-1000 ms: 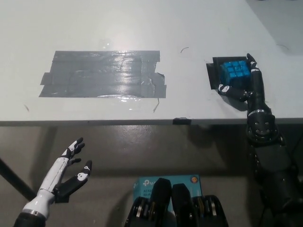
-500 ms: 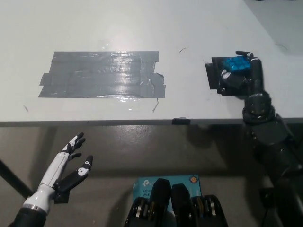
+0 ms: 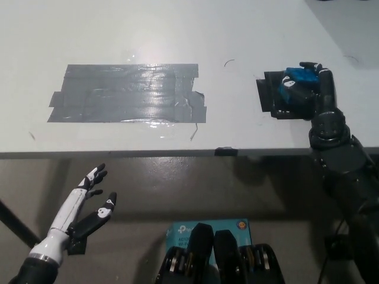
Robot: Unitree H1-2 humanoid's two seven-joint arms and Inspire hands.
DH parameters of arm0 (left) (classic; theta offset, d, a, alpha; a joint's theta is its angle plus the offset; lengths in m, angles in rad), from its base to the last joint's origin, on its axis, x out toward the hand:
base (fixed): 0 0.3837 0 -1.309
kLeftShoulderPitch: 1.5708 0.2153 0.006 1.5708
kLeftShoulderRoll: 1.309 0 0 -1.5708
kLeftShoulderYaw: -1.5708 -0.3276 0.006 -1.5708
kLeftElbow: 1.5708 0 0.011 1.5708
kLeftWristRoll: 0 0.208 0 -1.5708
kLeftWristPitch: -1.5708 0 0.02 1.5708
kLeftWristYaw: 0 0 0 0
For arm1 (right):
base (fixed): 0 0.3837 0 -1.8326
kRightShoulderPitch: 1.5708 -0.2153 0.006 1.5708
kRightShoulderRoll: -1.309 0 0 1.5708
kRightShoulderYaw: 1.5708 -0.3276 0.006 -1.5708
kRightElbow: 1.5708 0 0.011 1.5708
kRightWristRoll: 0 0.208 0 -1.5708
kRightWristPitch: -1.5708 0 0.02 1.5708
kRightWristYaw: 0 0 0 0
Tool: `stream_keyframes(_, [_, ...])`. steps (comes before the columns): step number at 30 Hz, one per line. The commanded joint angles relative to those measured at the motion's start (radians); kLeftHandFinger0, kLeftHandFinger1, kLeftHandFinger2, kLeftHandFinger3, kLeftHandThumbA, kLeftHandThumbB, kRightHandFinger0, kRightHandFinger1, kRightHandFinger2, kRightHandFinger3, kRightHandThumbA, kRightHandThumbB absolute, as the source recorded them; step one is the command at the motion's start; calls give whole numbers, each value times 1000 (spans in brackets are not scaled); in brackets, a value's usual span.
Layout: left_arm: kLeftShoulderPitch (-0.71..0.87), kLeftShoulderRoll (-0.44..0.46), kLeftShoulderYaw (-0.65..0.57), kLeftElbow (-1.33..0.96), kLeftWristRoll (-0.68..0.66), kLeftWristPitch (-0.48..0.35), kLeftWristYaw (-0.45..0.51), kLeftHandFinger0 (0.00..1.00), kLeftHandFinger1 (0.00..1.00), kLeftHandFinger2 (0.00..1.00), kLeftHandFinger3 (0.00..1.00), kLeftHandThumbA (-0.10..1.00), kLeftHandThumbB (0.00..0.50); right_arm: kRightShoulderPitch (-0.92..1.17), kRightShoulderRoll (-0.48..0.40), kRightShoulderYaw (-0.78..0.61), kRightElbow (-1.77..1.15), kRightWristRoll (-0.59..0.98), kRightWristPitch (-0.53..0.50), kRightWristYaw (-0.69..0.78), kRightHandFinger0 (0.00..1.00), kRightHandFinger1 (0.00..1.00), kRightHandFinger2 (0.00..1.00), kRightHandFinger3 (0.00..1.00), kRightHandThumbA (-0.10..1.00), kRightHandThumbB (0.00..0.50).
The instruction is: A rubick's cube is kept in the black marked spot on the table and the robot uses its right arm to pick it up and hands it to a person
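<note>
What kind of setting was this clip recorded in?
Probably a lab or test workspace: a plain white table bearing a grey duct-tape patch and a black marked spot, where the right robot hand grips a Rubik's cube.

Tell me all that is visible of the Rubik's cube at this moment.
The Rubik's cube shows a bright blue face divided by dark lines into small squares, and part of a darker blue side face by the thumb; its other faces are hidden. It looks like hard plastic. It is over the black marked spot near the right end of the white table. The black right hand is wrapped around it, fingers across its front and far side. Whether it rests on the spot or is slightly lifted cannot be told.
</note>
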Motion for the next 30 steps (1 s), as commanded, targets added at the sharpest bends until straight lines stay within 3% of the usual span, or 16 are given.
stream_keyframes(1, [-28, 14, 11, -9, -1, -36, -13, 897, 1000, 1000, 1000, 534, 74, 37, 8, -5, 0, 40, -6, 39, 112, 523, 792, 794, -100, 200])
stream_keyframes(4, [-30, 14, 12, -10, -2, -35, -14, 901, 1000, 1000, 1000, 527, 69, 38, 9, -14, -63, 45, -30, 20, 129, 489, 783, 789, -100, 200])
stream_keyframes(7, [-31, 15, 11, -8, -5, -38, -17, 904, 1000, 1000, 1000, 527, 73, 64, 21, -30, -267, 54, -16, -12, 19, 414, 773, 774, -100, 205])
stream_keyframes(16, [-38, 17, 12, -10, 1, -28, -18, 910, 1000, 1000, 1000, 522, 61, 111, 34, -13, -876, -7, 115, -2, 0, 344, 755, 804, -100, 164])
stream_keyframes(19, [-38, 17, 10, -9, 0, -32, -20, 914, 1000, 1000, 1000, 520, 66, 105, 41, 2, -1027, -41, 177, 4, 0, 350, 758, 817, -100, 172])
stream_keyframes(23, [-41, 19, 9, -8, 5, -30, -19, 907, 1000, 1000, 1000, 517, 59, 79, 61, 12, -1084, -46, 209, 5, 0, 357, 762, 830, -100, 170])
stream_keyframes(24, [-41, 19, 9, -7, 5, -31, -19, 906, 1000, 1000, 1000, 517, 60, 78, 62, 13, -1087, -46, 211, 5, 0, 365, 770, 859, -100, 194])
stream_keyframes(27, [-39, 19, 10, -6, 4, -33, -18, 907, 1000, 1000, 1000, 512, 58, 38, 71, 46, -1061, -76, 215, 9, 0, 314, 732, 825, -100, 182])
stream_keyframes(30, [-37, 18, 10, -3, 0, -38, -20, 914, 1000, 1000, 1000, 511, 66, 0, 85, 61, -1005, -73, 219, 12, 0, 352, 773, 832, -100, 193])
